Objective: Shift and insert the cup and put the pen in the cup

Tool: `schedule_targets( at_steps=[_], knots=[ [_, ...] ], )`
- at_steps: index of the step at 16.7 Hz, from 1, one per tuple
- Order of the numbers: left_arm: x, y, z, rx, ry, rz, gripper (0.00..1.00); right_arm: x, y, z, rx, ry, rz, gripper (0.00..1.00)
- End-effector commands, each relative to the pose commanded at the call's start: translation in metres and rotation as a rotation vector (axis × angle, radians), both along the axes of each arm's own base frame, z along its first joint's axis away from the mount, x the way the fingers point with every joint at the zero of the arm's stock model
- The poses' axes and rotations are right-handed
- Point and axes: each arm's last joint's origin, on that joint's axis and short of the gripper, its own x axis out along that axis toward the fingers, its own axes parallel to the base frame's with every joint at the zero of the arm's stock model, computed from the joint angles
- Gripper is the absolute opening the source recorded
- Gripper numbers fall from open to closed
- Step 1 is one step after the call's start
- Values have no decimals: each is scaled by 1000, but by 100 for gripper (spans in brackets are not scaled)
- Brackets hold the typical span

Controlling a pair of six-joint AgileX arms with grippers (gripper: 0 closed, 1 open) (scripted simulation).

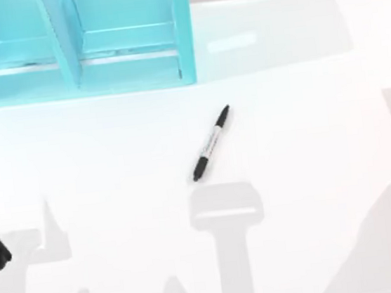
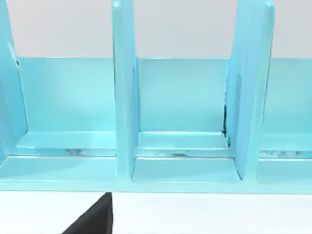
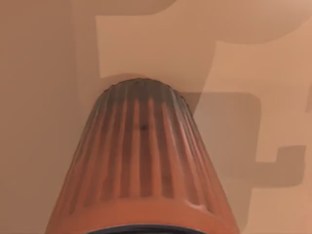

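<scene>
The pen [image 1: 211,143] lies slanted on the white desk [image 1: 308,141] near its middle, below the turquoise shelf rack [image 1: 78,47]. The right wrist view shows the ribbed copper cup [image 3: 141,161] very close. For both arms, one cannot tell how the jaws stand.

The pen [image 1: 211,143] lies flat on the table [image 1: 308,141], near the middle, slanted so that one end points far and right and the other near and left. Far and to the left of it, well apart, the shelf unit [image 1: 78,47] stands on the table at the far left, its upright dividers [image 2: 125,92] splitting it into compartments side by side. The cup [image 3: 141,161] shows close in the right wrist view, over a bare surface.
</scene>
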Motion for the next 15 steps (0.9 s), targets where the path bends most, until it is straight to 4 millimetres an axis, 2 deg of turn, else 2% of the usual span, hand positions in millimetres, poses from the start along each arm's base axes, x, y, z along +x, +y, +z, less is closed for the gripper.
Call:
schedule_targets(
  at_steps=[5, 15],
  knots=[
    [0, 0, 0, 0, 0, 0, 100, 0, 0, 0, 0, 0, 0, 2],
    [0, 0, 0, 0, 0, 0, 100, 1, 1, 1, -1, -2, -1, 0]
  ],
)
